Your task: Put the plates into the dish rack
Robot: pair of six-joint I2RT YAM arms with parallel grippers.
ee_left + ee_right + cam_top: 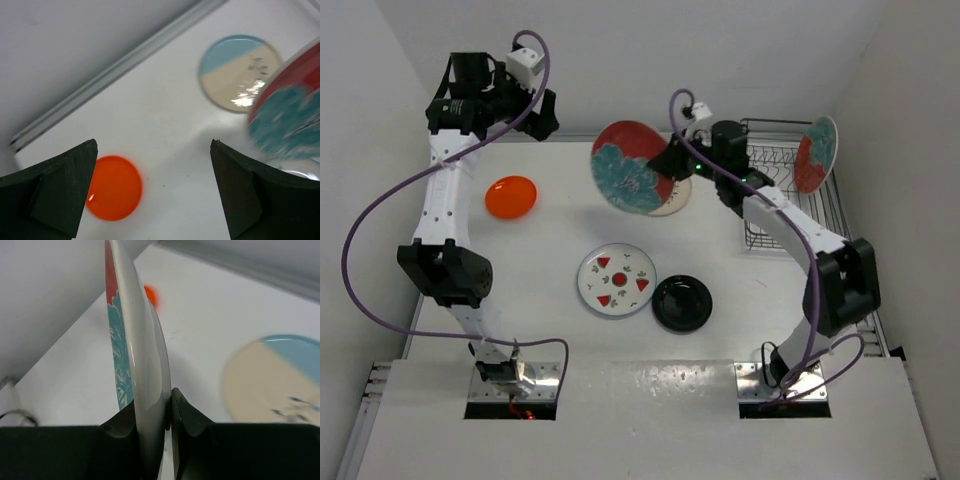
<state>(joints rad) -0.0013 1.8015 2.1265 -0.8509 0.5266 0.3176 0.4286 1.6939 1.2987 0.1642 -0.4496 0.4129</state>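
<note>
The right pincer (155, 412) is clamping the right rim of a round red plate with teal flowers (131, 340), carrying it on edge above the white tabletop (550, 250) at the upper middle of the top view. The rectangular dark grey wire dish rack (772, 123) is sitting just to the right of that pincer in the frame. A second red-and-teal plate (816, 155) is standing on edge at its right end. The right arm is much the nearer. The carried plate probably needs swinging rightward, edge down, into a free slot. The left pincer (154, 150) is hanging wide apart and empty at upper left, over a small plain orange plate (114, 187).
</note>
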